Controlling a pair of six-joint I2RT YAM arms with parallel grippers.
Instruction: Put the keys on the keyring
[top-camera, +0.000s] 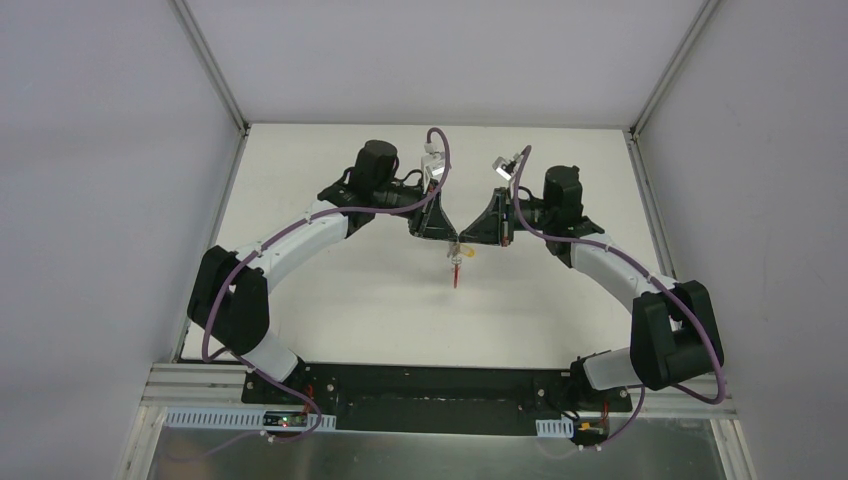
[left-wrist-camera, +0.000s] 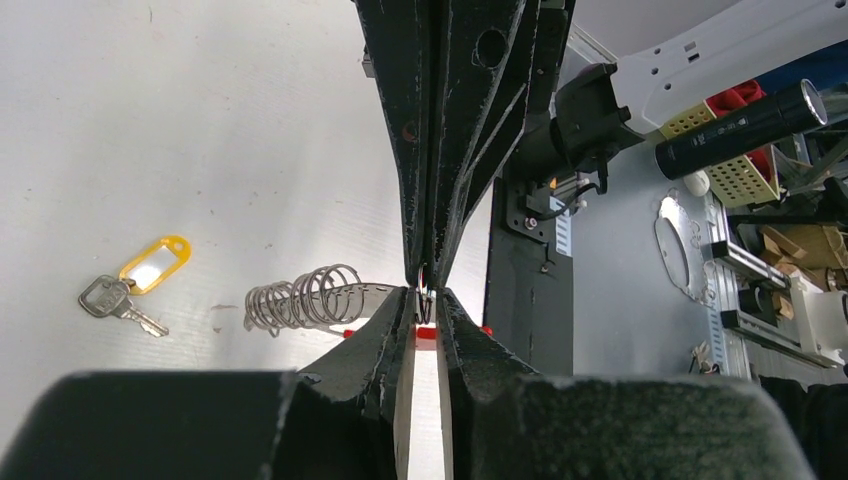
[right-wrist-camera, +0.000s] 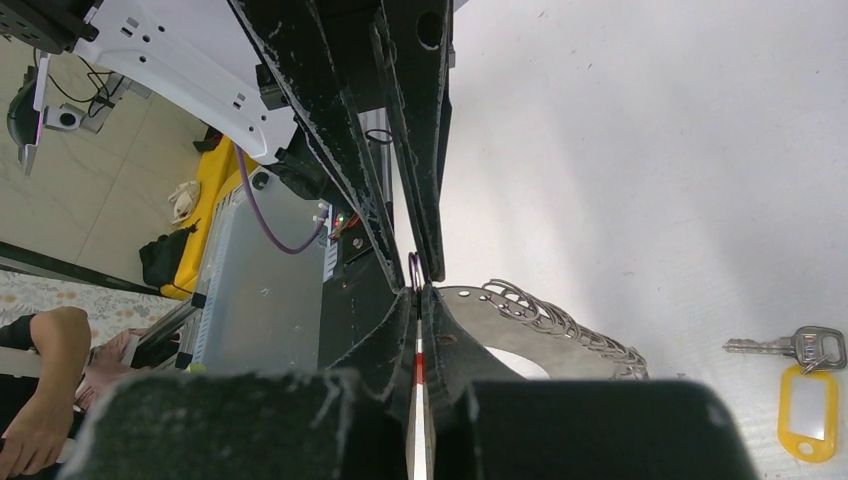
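There is a fanned bunch of grey metal loops along a curved band, lying on the white table under the gripper tips. They also show in the right wrist view (right-wrist-camera: 565, 322) and, small, in the top view (top-camera: 457, 264). A red strip (left-wrist-camera: 427, 332) shows just below them. My left gripper (left-wrist-camera: 428, 297) and right gripper (right-wrist-camera: 418, 290) meet tip to tip above the table middle. The right is shut and the left is closing on a small dark keyring (left-wrist-camera: 425, 304), which also shows in the right wrist view (right-wrist-camera: 414, 272). In the top view the left gripper (top-camera: 448, 236) and right gripper (top-camera: 470, 238) touch.
A single key with a yellow tag (left-wrist-camera: 150, 268) lies on the table on the far side of the bunch, also in the right wrist view (right-wrist-camera: 806, 412). The black base plate (left-wrist-camera: 530, 300) marks the table's near edge. Grey walls enclose the table (top-camera: 330, 300).
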